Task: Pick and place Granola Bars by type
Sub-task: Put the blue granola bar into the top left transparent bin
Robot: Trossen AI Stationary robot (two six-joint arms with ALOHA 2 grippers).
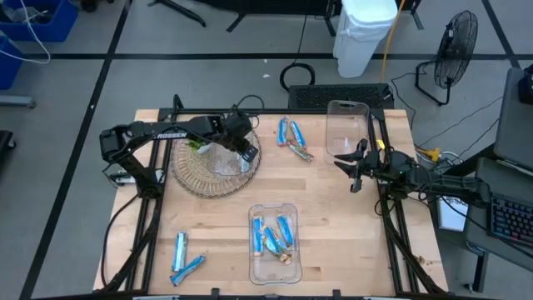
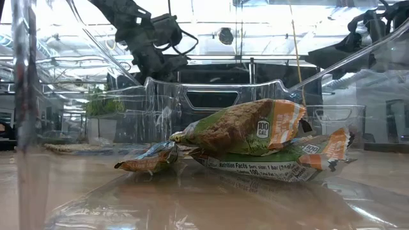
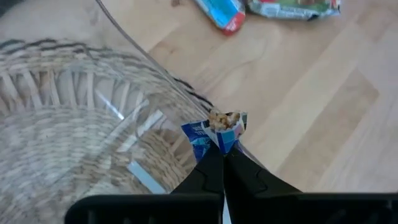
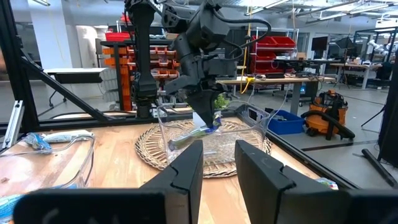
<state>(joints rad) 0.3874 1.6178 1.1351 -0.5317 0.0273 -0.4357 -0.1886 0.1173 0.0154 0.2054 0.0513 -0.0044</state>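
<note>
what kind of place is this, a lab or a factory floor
Most likely a robotics lab or workshop. Beyond the wooden table the right wrist view shows shelves of red and orange parts bins, workbenches and an orange shop vacuum; a floor fan stands nearby.

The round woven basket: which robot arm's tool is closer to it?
The left. The left tool hangs right over the woven basket's rim, pinching a blue granola bar. The right tool waits far off, beside the tall clear bin, nearly closed.
</note>
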